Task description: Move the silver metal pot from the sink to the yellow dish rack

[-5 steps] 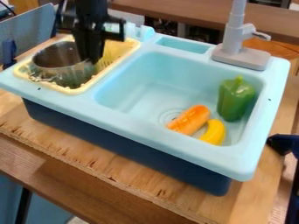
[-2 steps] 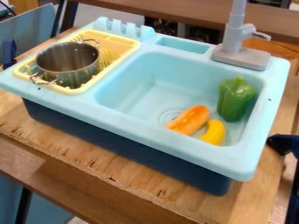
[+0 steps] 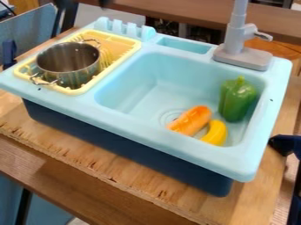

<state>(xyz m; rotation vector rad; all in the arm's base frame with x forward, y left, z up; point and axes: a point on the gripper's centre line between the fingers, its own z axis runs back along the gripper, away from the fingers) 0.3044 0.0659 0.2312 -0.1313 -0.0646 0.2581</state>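
Just a dark bit of the gripper [image 3: 104, 2] shows at the top edge, behind and above the sink unit, apart from everything on it. A metal pot [image 3: 69, 65] with two wire handles stands upright in the yellow drying rack [image 3: 125, 47] at the left. Inside the light blue sink basin [image 3: 132, 83], an orange sausage-like toy [image 3: 192, 120] lies near the drain, beside a yellow banana [image 3: 215, 133]. A green bell pepper [image 3: 237, 99] rests against the basin's right side.
A grey faucet [image 3: 240, 48] rises at the basin's back right corner. Light blue upright prongs [image 3: 124, 29] stand behind the rack. The sink unit sits on a wooden table [image 3: 106, 165]; a dark blue object [image 3: 283, 144] is at the right edge.
The gripper was over the pot, then out of view; now a bit of it is at the top edge. The pot and the toys in the basin have stayed in place.
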